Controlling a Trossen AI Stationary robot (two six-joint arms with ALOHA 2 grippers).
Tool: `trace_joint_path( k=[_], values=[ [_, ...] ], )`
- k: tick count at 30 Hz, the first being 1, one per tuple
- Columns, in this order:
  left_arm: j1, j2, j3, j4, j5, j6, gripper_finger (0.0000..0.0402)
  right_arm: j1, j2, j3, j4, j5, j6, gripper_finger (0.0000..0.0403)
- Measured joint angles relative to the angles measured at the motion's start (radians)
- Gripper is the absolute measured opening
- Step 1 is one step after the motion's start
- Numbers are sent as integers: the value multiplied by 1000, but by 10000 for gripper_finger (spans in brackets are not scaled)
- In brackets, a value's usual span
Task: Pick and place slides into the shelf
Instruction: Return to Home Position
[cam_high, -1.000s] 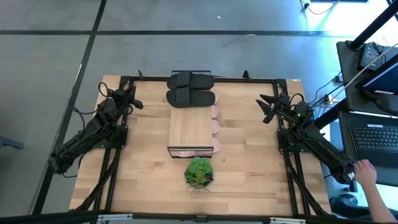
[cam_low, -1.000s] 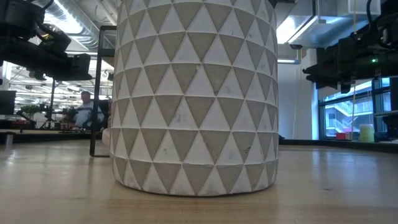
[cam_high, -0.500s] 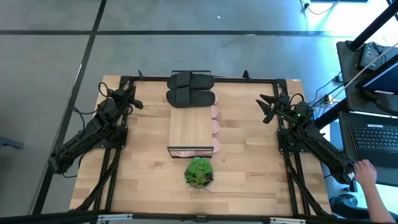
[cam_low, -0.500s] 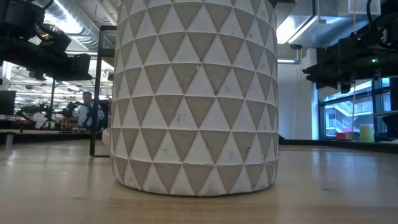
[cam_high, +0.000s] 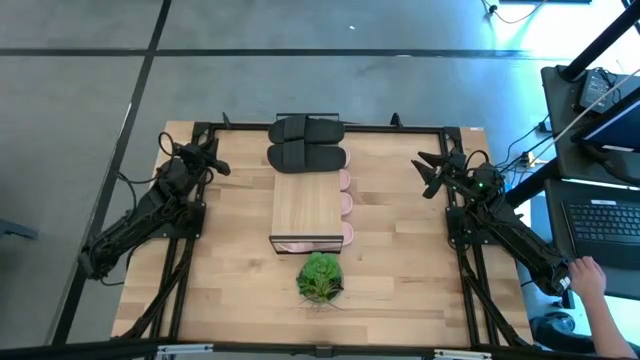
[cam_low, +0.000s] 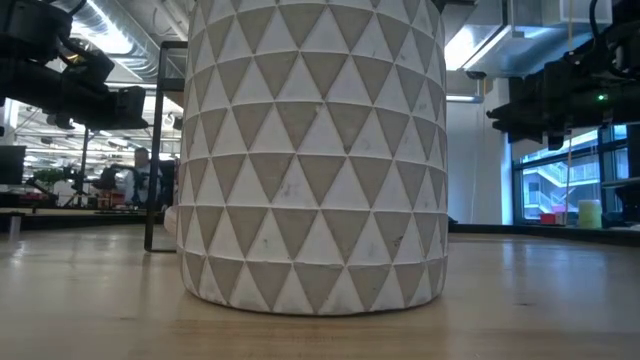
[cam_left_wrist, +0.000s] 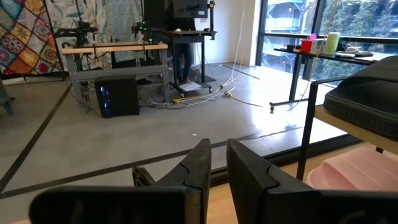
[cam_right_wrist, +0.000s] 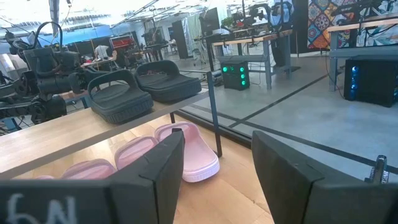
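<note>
Both my grippers sit empty: left (cam_high: 207, 152) nearly shut left of the shelf (cam_high: 307, 210), right (cam_high: 432, 172) spread open on its other side. Black slides (cam_high: 307, 143) on its top, pink ones (cam_right_wrist: 189, 148) underneath.

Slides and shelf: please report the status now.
Left gripper nearly shut, right gripper open, both empty. Black slides on shelf top, pink slides below. Nothing blocking.
</note>
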Motion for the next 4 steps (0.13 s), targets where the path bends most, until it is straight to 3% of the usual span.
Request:
trace_joint_path(
  k=[4],
  values=[
    [0, 0, 0, 0, 0, 0, 45, 0, 0, 0, 0, 0, 0, 188]
  ],
)
